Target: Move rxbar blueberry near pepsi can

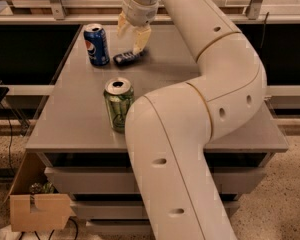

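Note:
The rxbar blueberry is a small dark navy bar lying flat on the grey table, just right of the pepsi can, which stands upright at the back left. My gripper hangs just above the bar, its fingers spread, with one fingertip close over the bar's right end. The bar is not clamped between the fingers.
A green-and-white open can stands upright nearer the front, partly against my arm, which sweeps across the right half of the table. A cardboard box sits on the floor at the lower left. A rail runs behind the table.

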Robot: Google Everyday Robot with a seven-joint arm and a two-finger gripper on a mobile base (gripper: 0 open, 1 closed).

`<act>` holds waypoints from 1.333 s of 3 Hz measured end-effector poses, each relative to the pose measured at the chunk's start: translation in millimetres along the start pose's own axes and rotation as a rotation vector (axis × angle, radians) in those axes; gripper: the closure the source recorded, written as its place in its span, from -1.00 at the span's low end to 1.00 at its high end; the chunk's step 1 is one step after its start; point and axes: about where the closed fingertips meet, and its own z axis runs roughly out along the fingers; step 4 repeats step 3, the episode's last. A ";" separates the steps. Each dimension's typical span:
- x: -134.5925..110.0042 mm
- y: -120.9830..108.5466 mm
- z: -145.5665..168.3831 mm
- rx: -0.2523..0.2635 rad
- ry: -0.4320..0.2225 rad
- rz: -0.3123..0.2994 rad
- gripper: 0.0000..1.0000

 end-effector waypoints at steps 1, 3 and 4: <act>2.4 0.6 1.5 -0.003 0.000 0.014 -1.00; 1.4 -0.1 3.4 -0.008 -0.007 0.010 -1.00; 1.4 -0.1 3.4 -0.008 -0.007 0.010 -1.00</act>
